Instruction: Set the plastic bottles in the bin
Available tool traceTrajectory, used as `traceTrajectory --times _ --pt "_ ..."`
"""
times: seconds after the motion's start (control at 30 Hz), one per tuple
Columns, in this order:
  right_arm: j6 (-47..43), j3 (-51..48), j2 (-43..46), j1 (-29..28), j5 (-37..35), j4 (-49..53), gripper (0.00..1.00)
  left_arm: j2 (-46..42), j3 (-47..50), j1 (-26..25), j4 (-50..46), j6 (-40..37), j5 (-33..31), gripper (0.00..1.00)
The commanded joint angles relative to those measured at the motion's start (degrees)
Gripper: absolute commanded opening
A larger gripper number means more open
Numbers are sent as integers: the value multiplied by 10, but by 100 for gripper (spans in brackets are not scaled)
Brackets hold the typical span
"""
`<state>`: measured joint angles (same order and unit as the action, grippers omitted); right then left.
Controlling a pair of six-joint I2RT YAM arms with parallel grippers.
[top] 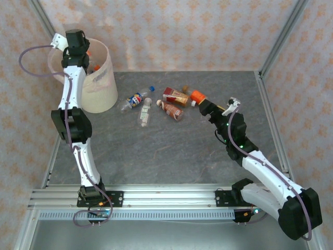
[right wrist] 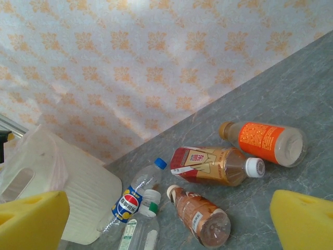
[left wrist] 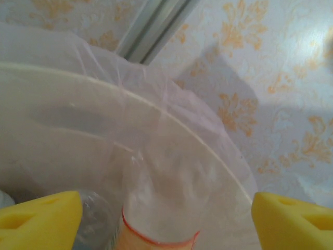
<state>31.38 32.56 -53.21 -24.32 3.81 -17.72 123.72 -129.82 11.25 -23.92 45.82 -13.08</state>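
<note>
Count five small plastic bottles lying loose mid-frame on the grey table in the top view. Make out a few more inside the round pale cream bin, upper left, one directly beneath the left gripper, spread wide, pinching nothing. Find the right gripper spread too, empty, near the orange-labelled bottle. Judging the job partly done: five to fetch.

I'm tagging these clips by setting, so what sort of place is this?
Probably a robot lab test cell, not a home: a grey table fenced by aluminium frame posts, patterned backdrop sheets for walls, and two arms bolted to a slotted rail at its near edge.
</note>
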Motion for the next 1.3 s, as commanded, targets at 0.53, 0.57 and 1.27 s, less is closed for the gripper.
traceTrajectory --times 0.53,0.57,1.27 --pt "-30 20 -87 1 -19 -12 99 -331 308 -59 110 -109 145 100" --pt "-32 29 -100 1 -9 -9 99 -348 331 -69 114 -111 146 100" --pt "-192 216 -326 30 101 152 99 -603 682 -193 122 -62 273 100"
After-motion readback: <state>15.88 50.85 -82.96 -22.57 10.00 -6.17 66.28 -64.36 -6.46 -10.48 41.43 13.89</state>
